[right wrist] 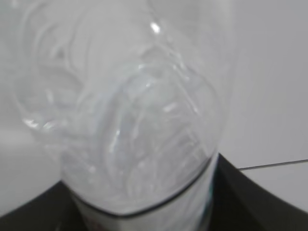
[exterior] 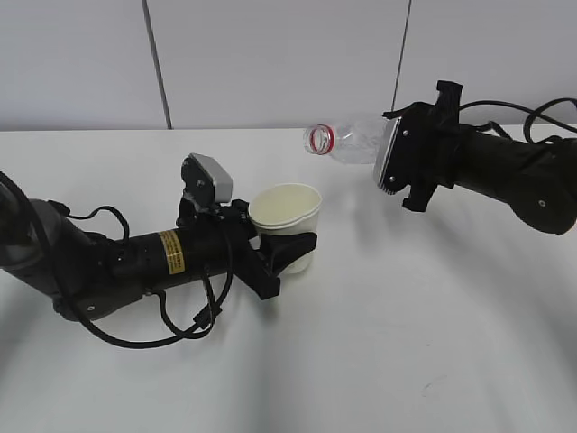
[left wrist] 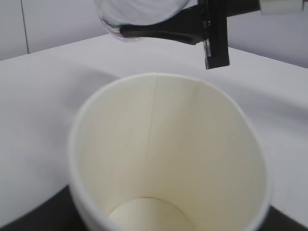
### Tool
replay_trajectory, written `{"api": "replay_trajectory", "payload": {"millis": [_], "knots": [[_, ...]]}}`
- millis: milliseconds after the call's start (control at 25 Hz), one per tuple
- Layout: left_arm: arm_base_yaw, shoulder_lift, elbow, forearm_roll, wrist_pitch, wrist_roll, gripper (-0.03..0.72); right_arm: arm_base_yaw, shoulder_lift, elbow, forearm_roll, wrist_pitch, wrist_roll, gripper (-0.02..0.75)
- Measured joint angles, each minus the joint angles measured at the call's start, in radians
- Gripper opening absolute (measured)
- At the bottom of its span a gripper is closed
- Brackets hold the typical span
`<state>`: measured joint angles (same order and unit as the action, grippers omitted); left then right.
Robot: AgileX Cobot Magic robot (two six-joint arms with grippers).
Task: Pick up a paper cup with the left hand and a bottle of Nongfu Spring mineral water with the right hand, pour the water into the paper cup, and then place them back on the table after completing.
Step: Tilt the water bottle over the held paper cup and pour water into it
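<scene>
The main risk here is a spill: the right hand (exterior: 407,162) is clamped around the body of the water bottle (exterior: 353,141) and holds it lying almost sideways, its open red-ringed mouth pointing left, and that mouth sits up and to the right of the paper cup (exterior: 287,211) rather than plainly over it. If water runs out while the two are offset, it would probably fall on the tabletop (exterior: 433,343) or strike the cup's rim and splash. A second risk is the cup itself, which is thin-walled and light; the left hand (exterior: 290,245) is closed around its lower wall, holding it upright near the tabletop, and too hard a squeeze could buckle it. The left wrist view looks straight into the cup (left wrist: 168,159): its cream interior and bottom show no liquid that can be made out. The right wrist view shows the clear, ribbed bottle (right wrist: 130,120) close and blurred, and how much water it holds cannot be told from these views.
</scene>
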<state>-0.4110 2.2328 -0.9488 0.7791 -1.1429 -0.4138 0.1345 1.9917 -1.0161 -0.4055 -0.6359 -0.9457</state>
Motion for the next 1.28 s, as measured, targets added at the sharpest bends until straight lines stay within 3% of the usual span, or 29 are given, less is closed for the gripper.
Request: {"api": "replay_trajectory", "payload": {"millis": [1280], "knots": [[-0.023,0.000,-0.021,-0.039,0.000,0.000,0.393,0.000,0.000,0.000,0.002,-0.080,-0.265,0.396]]}}
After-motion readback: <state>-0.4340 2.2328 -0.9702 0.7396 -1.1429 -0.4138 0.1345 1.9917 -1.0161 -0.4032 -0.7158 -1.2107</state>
